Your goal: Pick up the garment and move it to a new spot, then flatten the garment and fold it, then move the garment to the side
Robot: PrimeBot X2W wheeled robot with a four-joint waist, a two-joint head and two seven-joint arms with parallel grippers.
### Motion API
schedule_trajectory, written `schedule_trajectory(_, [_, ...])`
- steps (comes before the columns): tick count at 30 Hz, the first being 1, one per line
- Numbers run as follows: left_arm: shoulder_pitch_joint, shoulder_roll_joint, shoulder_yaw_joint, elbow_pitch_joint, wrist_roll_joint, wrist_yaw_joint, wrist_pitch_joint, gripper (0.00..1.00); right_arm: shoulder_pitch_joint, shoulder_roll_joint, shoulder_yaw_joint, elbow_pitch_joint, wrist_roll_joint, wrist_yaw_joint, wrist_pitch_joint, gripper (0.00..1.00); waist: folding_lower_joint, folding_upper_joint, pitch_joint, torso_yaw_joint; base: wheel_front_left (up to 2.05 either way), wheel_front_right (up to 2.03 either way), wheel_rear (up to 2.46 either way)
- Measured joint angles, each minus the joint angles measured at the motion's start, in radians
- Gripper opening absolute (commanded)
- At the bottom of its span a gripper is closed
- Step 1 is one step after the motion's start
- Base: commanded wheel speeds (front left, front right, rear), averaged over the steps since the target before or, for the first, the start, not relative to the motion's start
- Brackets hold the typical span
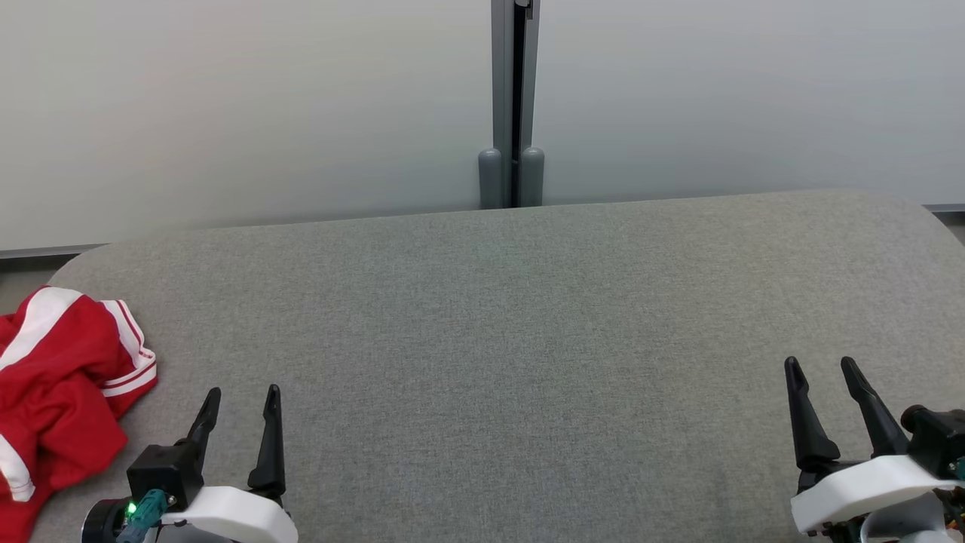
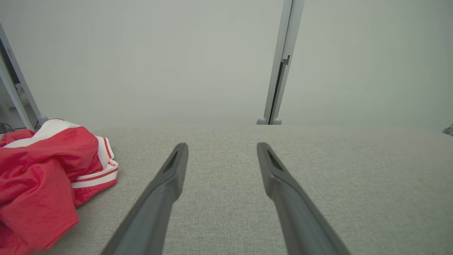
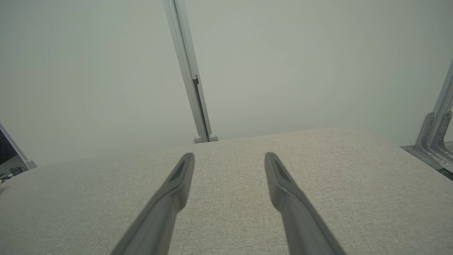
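The garment (image 1: 56,385) is a crumpled red piece with white stripes, lying at the left end of the grey fabric surface (image 1: 513,339); part of it runs off the head view's left edge. In the left wrist view the garment (image 2: 42,177) sits left of the fingers. My left gripper (image 1: 243,403) hovers open just right of the garment, apart from it, nothing between its fingers. My right gripper (image 1: 822,371) stands open at the lower right, far from the garment. The left gripper (image 2: 222,148) and the right gripper (image 3: 230,157) each show two spread dark fingers over bare fabric.
Behind the surface stands a pale partition wall with a grey vertical post (image 1: 514,105) at its middle. A metal frame bracket (image 3: 437,134) stands off the right end of the surface. The surface's corners are rounded.
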Motion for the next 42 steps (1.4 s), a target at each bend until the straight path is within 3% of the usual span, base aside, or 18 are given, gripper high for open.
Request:
schedule_trajectory(28, [0.0,-0.02,0.003,0.053,0.1,0.004,-0.05,1.0,0.015,0.004,0.006,0.018,-0.091,0.0,-0.002,1.0,0.0,0.0,-0.009,0.007,0.0,0.0,0.0])
schedule_trajectory(42, [-0.009,-0.024,-0.001,0.085,0.086,0.01,-0.052,1.0,0.015,0.001,0.009,0.03,-0.073,0.0,0.001,1.0,0.0,0.0,-0.02,0.017,0.0,0.0,0.0])
